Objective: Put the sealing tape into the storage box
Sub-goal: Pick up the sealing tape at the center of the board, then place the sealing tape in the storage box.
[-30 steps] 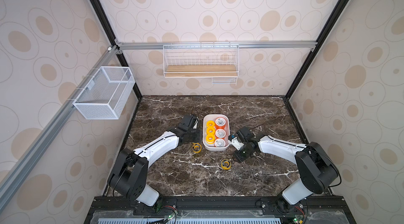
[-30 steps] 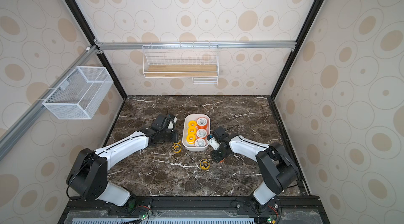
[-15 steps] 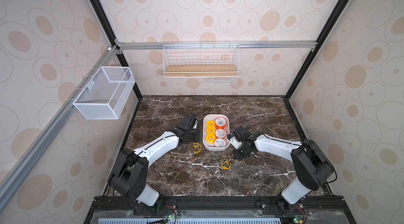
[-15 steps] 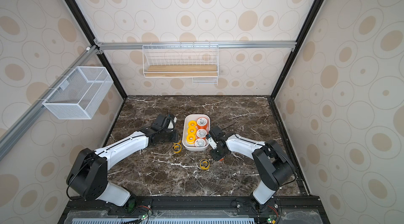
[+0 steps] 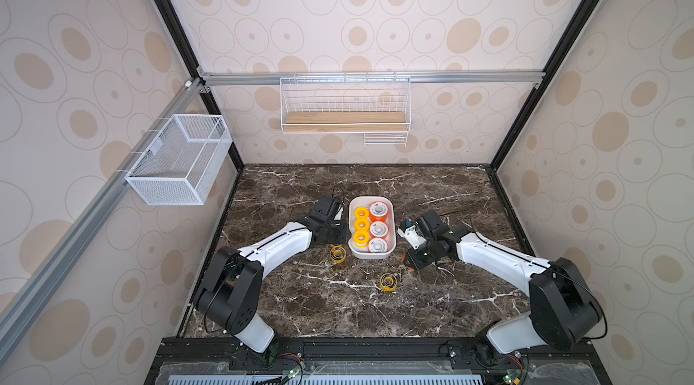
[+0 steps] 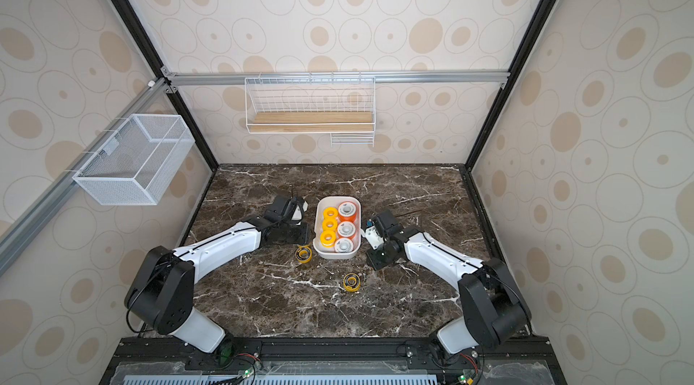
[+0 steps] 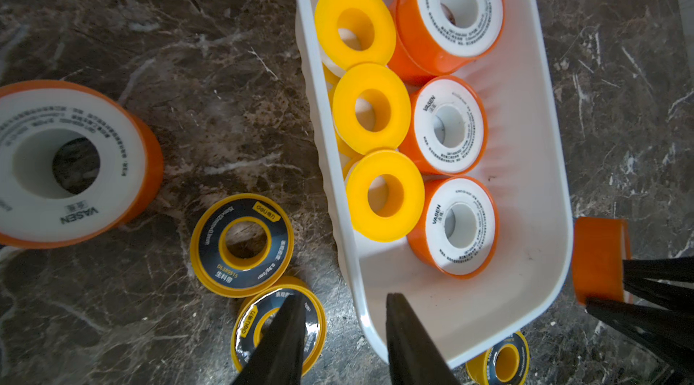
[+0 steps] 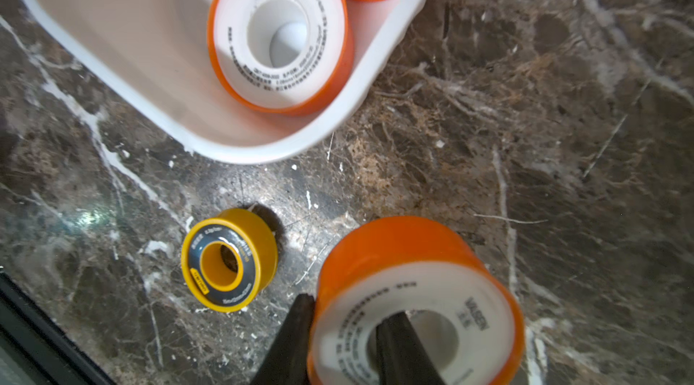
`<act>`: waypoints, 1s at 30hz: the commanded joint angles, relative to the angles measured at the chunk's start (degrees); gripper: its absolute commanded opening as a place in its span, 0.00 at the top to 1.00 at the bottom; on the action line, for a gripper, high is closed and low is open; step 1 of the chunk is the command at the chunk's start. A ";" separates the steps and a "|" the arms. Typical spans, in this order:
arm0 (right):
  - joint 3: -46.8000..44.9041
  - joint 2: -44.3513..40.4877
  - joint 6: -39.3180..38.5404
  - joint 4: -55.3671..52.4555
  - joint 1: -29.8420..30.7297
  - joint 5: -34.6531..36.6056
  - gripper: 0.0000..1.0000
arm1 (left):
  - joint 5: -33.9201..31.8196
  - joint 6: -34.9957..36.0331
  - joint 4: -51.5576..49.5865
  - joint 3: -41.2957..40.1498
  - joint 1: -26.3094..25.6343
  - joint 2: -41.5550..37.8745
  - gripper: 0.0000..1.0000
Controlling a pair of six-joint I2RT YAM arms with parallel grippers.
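Note:
The white storage box (image 5: pixel 371 256) (image 6: pixel 336 256) stands mid-table with three plain yellow and three orange sealing tape spools inside. My right gripper (image 8: pixel 349 308) (image 5: pixel 411 260) is shut on an orange spool (image 8: pixel 413 300) just right of the box, one finger in its hole and the other on its outer side. My left gripper (image 7: pixel 343 298) (image 5: pixel 338 238) is open at the box's left side, its fingers astride the rim (image 7: pixel 360 289). One finger covers a dark-faced yellow spool (image 7: pixel 278 323). Another such spool (image 7: pixel 242 244) and an orange spool (image 7: pixel 71 165) lie beside it.
A lone dark-faced yellow spool (image 5: pixel 388 282) (image 8: pixel 229 259) lies on the marble in front of the box. A white mesh basket (image 5: pixel 180 159) hangs on the left wall. A wire rack with a wooden board (image 5: pixel 344 109) hangs on the back wall.
My right gripper's jaws have closed on the orange spool beside the box. The left arm has moved slightly.

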 commanded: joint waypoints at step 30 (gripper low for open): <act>28.77 18.51 -1.94 -3.16 -1.93 -21.00 0.70 | 6.12 -0.71 3.52 3.76 0.32 6.89 0.75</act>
